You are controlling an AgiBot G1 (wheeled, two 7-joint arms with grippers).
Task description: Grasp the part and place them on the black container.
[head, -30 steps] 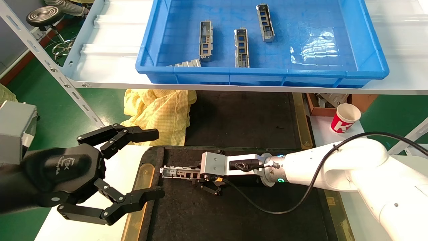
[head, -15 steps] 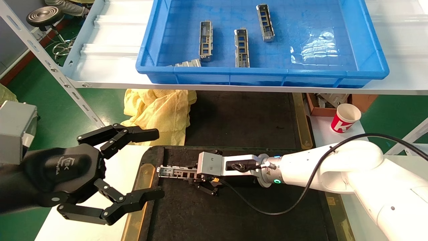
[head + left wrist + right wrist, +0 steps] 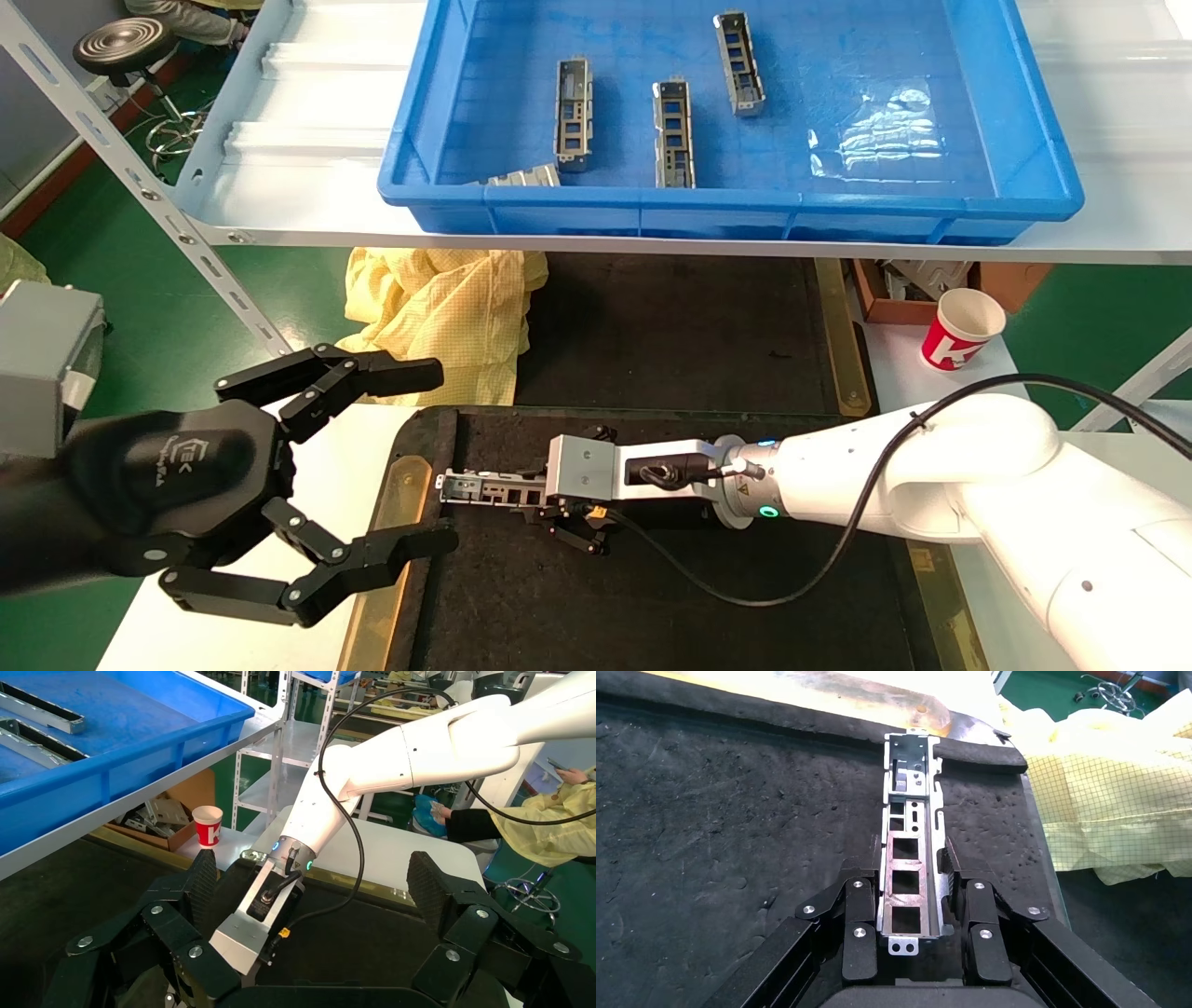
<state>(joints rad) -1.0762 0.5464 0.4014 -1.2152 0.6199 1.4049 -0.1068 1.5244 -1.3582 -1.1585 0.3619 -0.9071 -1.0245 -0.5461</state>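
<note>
My right gripper (image 3: pixel 523 491) is shut on a grey metal part (image 3: pixel 482 486) with rectangular cut-outs. It holds the part flat and low over the black container (image 3: pixel 652 596), near the container's left edge. In the right wrist view the part (image 3: pixel 911 832) lies lengthwise between the gripper's (image 3: pixel 911 859) two black fingers, above the felt surface (image 3: pixel 701 811). I cannot tell whether the part touches the felt. My left gripper (image 3: pixel 443 457) is open and empty, just left of the container. It also shows in the left wrist view (image 3: pixel 313 881), facing the right arm.
A blue bin (image 3: pixel 1024 140) on the upper shelf holds several more parts (image 3: pixel 672 130). A yellow cloth (image 3: pixel 438 308) lies behind the container's left corner. A red-and-white paper cup (image 3: pixel 962 328) stands at the right. A brass strip (image 3: pixel 391 522) runs along the container's left side.
My right gripper has moved a little to the left with the part, closer to the container's left edge. The left gripper has not moved.
</note>
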